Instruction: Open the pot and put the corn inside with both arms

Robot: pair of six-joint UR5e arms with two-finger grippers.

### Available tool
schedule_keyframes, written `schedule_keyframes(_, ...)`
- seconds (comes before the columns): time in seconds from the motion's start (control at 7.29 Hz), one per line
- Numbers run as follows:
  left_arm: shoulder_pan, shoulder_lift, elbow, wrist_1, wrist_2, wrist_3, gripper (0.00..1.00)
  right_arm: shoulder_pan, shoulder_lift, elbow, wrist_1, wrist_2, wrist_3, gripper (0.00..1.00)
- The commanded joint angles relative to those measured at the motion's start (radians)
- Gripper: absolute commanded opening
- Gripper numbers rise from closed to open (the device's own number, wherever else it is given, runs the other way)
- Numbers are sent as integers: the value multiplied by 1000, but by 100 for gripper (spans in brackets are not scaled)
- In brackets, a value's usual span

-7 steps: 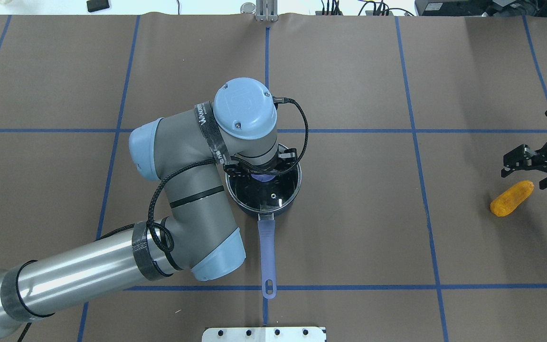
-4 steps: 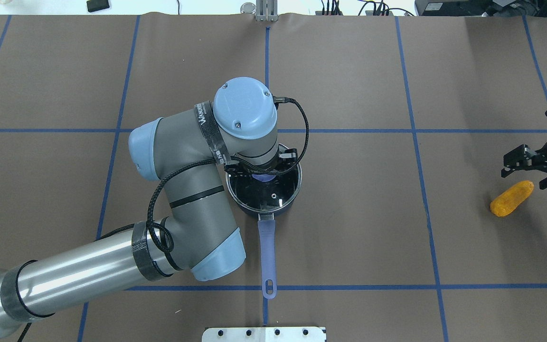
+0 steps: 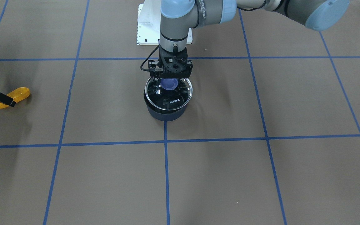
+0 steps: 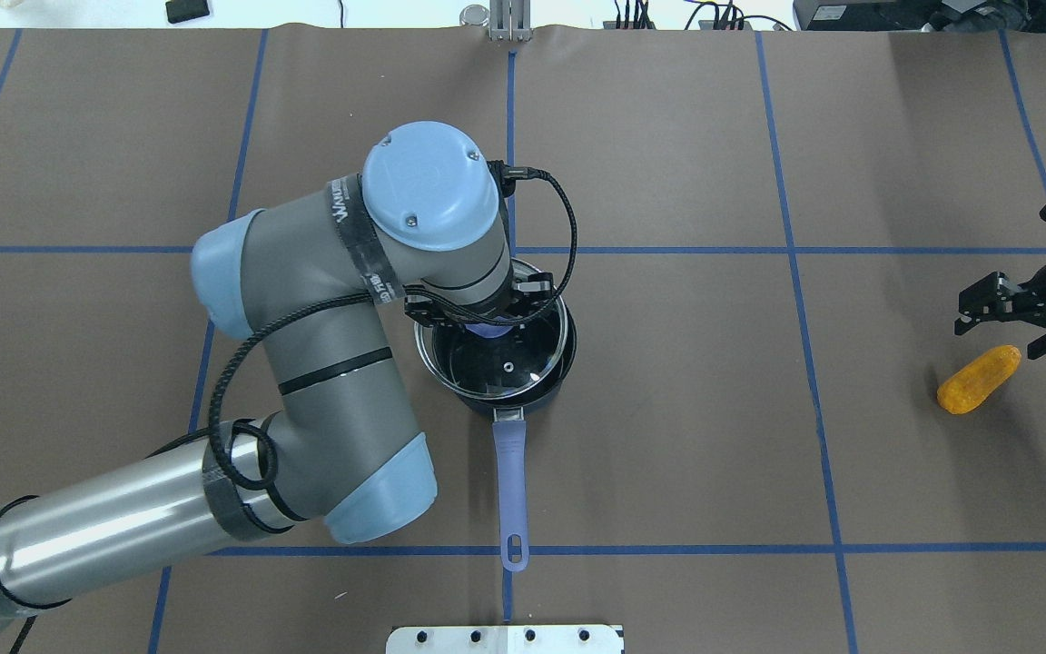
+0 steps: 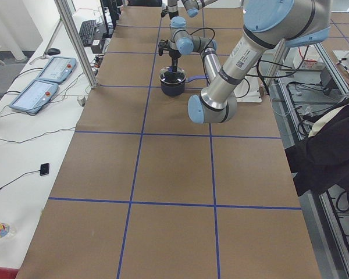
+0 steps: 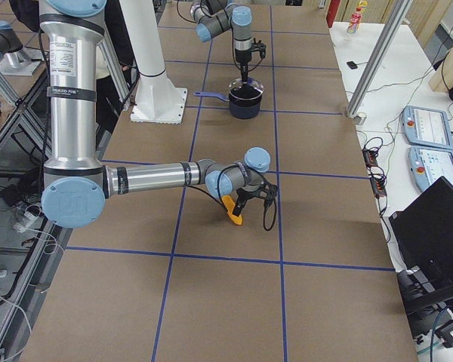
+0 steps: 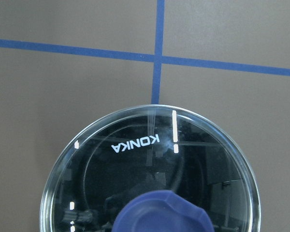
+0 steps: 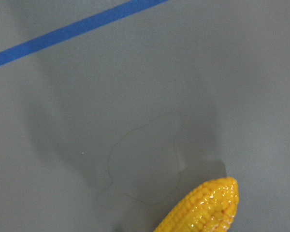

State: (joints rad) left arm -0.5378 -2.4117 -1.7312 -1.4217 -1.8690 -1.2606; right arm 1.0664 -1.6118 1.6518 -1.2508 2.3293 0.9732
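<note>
The left gripper [image 3: 169,82] is clamped on the knob [image 7: 164,215] of the lid [image 3: 171,100], holding it just above the pot [image 3: 164,115]. The right gripper [image 4: 1013,325], jaws apart, hangs over one end of the corn [image 4: 979,379] lying on the table [image 4: 668,436]

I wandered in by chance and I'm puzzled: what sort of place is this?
Probably a robotics lab or test cell, not a kitchen. A left arm and a right arm work over a table papered brown and gridded with blue tape, and control tablets lie on a side bench.
</note>
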Motion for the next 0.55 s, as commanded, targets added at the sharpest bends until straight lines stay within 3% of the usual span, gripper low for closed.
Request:
schedule_keyframes(0.0,-103,107,-152,84,-89,143,59,0,1,-20,1,-18,7,100)
schedule_keyframes(0.14,-155,164,-194,84,-123,217,59,0,-2,-20,2,-16,9,100)
schedule_keyframes(0.41,-238,223,-235,115,-168,347,59,-5,-40,-53,142,-12,57,100)
